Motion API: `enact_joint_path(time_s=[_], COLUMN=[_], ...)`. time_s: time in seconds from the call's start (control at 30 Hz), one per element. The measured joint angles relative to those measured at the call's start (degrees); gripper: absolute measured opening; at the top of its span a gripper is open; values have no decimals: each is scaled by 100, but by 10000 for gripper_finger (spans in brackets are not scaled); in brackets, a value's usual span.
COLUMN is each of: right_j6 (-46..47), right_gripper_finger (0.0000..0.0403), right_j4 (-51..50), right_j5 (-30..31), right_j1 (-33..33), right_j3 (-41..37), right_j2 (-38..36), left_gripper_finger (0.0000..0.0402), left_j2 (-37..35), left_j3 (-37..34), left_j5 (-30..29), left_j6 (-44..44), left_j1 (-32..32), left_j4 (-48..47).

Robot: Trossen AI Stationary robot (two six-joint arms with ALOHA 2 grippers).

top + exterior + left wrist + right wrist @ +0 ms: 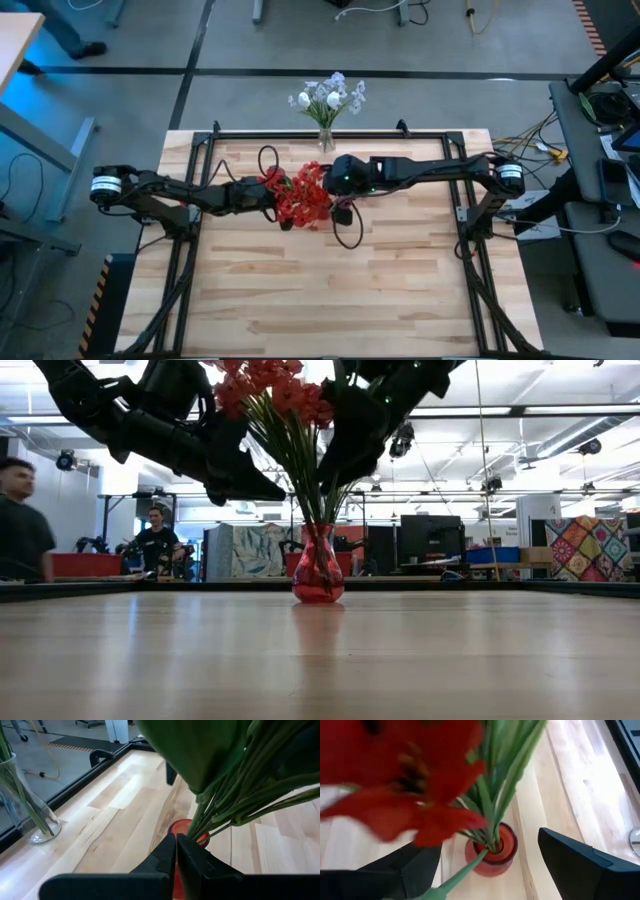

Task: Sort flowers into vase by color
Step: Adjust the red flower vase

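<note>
Red flowers (300, 195) on green stems (220, 805) stand in a small red vase (318, 568) at the table's middle. White and pale-blue flowers (328, 95) stand in a clear glass vase (30, 815) at the far edge. My left gripper (176, 852) is shut, left of the bunch, its tips by the stems just above the red vase's mouth (186, 826). My right gripper (495, 870) is open to the right of the bunch and above the vase. Its fingers stand wide on either side of the stems. My left gripper comes slanting down from the table's left, and its shut fingertips (278, 492) stand right beside the red flowers' stems above the vase's mouth. I cannot tell whether they touch the stems.
A black metal frame (200, 150) runs around the wooden table top (330, 290). Black cables (345, 230) loop just near of the red vase. People stand in the room beyond the far edge (20, 520).
</note>
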Motion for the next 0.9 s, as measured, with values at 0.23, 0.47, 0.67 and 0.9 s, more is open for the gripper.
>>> enact_joint_path(time_s=[0.23, 0.47, 0.67, 0.9], right_j6=[-201, -193, -200, -193], right_gripper_finger=[309, 308, 302, 300], right_j4=[-344, -1234, -1496, -1612], right_j5=[-6, 0, 24, 118], right_j1=[43, 43, 43, 43], right_j3=[114, 169, 177, 118], right_j2=[-17, -90, -393, -759], left_gripper_finger=[0, 0, 0, 0], left_j2=[0, 0, 0, 0], left_j3=[-2, -2, -2, -2], left_j5=[0, 1, 2, 2], left_j6=[0, 0, -1, -2], left_j1=[0, 2, 2, 2], left_j4=[-24, -64, -64, -59])
